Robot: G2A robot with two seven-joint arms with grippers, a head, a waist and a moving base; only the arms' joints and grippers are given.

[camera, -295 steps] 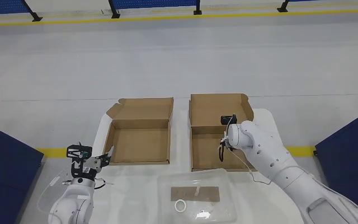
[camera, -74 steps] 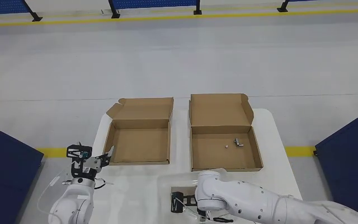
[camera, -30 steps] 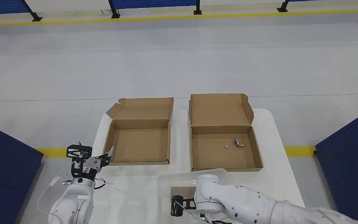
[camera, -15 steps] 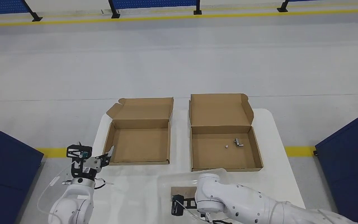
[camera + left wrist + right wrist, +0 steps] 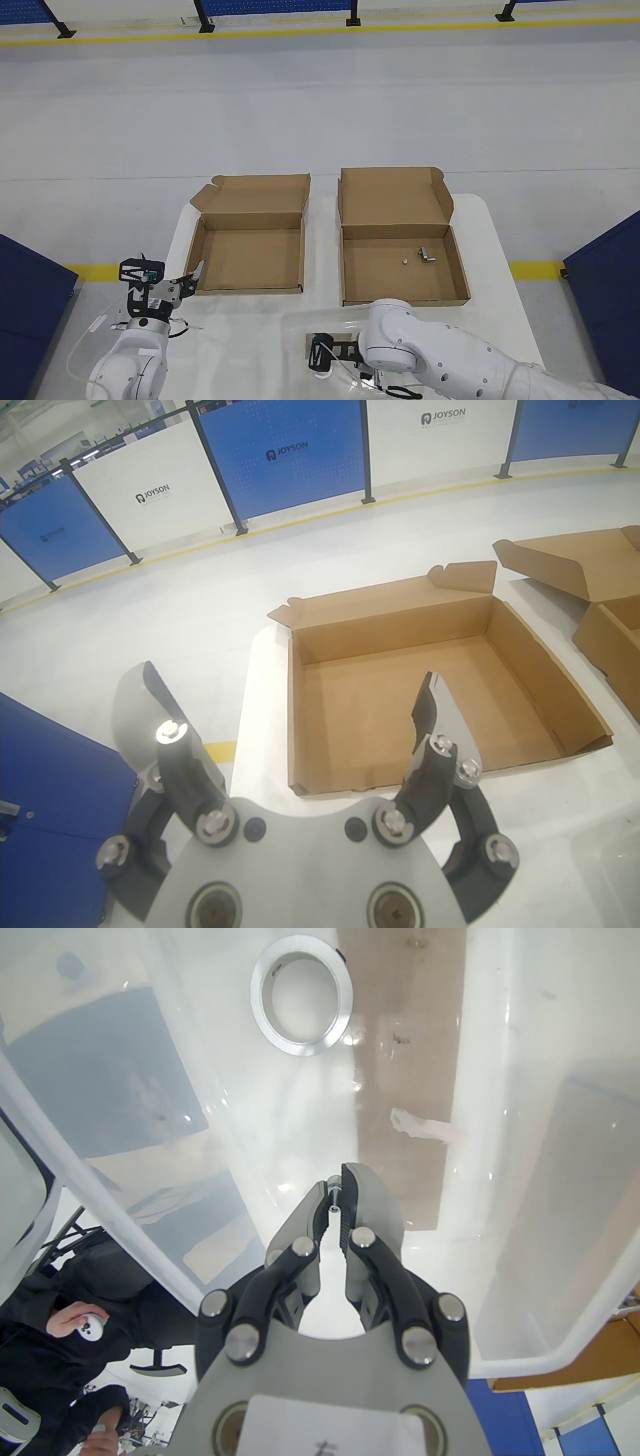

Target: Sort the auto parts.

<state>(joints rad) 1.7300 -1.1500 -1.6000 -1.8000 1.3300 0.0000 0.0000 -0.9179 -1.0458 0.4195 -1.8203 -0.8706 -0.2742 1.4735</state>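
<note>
- While my right fingers (image 5: 351, 1193) pinch the small screw (image 5: 333, 1198) at their tips inside the near clear bin (image 5: 115, 1215), a lifting jolt may drop it.
- Left fingers (image 5: 435, 710): apart, near left.

- Left gripper (image 5: 290, 680) hovers with its fingers spread wide, the arm tucked low at the robot's left.
- Right gripper (image 5: 336, 1185) points downward, jaws pinched on a small screw (image 5: 333, 1200), its arm (image 5: 450, 352) folded across the front.
</note>
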